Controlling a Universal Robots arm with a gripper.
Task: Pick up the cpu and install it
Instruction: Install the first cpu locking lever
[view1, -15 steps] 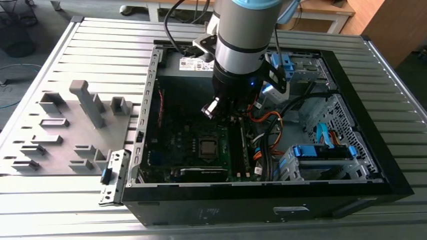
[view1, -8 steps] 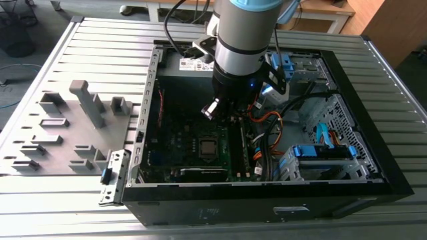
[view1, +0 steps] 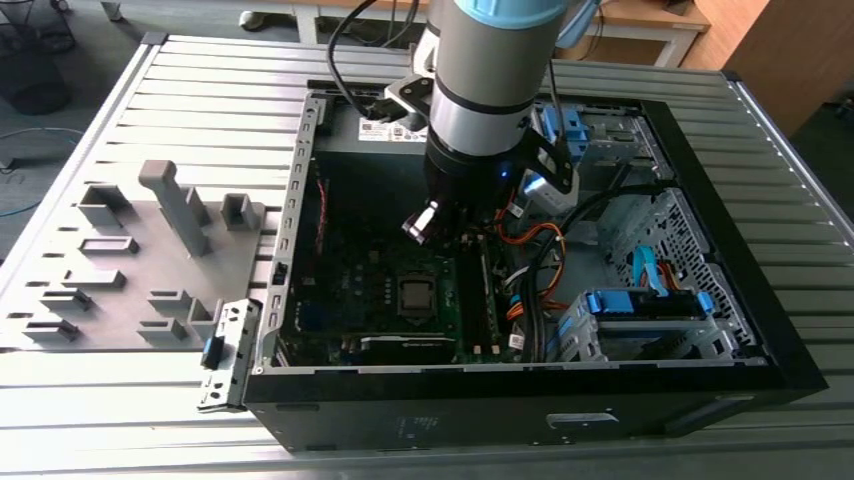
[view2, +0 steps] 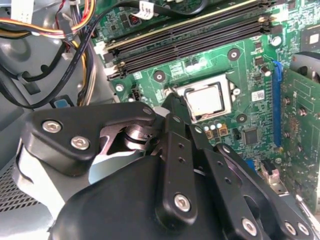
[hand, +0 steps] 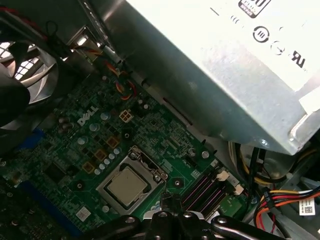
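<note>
My arm (view1: 487, 90) reaches down into the open computer case (view1: 534, 390), my gripper (view1: 441, 225) hanging above the motherboard (view1: 387, 270) just beyond its square socket (view1: 416, 293). A grey tray (view1: 120, 270) (raised blocks) lies at the exterior view's left.

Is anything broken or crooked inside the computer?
Nothing stands out. The cpu lies flat and square in its metal-framed socket on the green motherboard, with the gripper just above it. No damage shows.
</note>
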